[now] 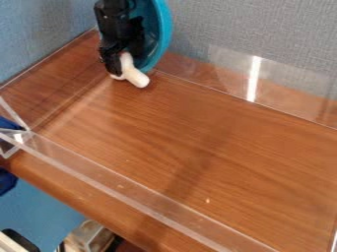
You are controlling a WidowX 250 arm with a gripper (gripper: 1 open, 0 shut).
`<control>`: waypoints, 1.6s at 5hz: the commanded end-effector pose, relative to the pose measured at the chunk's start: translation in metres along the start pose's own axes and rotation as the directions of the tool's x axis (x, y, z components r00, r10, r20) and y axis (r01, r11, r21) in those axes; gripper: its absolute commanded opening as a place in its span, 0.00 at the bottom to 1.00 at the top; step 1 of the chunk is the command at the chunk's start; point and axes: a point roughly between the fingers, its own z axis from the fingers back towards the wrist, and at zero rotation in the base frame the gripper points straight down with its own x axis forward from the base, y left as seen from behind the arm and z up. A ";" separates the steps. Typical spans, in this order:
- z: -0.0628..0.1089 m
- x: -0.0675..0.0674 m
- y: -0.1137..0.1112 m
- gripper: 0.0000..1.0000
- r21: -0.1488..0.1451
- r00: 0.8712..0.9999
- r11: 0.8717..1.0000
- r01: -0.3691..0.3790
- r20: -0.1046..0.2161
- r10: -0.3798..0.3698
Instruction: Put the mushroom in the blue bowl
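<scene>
Blue is the colour of the blue bowl [156, 37], which is tipped on its side at the far side of the tabletop [198, 128], moving along with the end effector. Its top runs out of the picture, and its left and middle parts are hidden behind the black arm, so only the right part of its rim and inside shows. The black end effector [121, 63] hangs right in front of the bowl, pointing almost straight down, and its top is cut off by the picture's edge too. Its fingers look spread apart, though they are dark and small and hard to make out. The mushroom [130, 75] is held at the end effector's fingertips, beside the bowl's lower rim. Only a white lump shows, and the cap cannot be made out. The mushroom's upper end sits between the fingers. Clear plastic walls [79, 162] stand around the tabletop; the one nearest the camera is far from the bowl and shows mostly as bright lines. Things below that near wall are brown, bright blue and pale, and some are cut off.
</scene>
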 end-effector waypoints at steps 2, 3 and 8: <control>-0.019 -0.022 -0.006 0.00 -0.029 1.000 1.000 0.010 0.012 -0.010; -0.022 -0.023 -0.005 0.00 -0.037 1.000 0.999 0.028 0.014 -0.028; -0.020 -0.005 0.002 0.00 -0.082 0.998 0.996 0.025 0.057 -0.021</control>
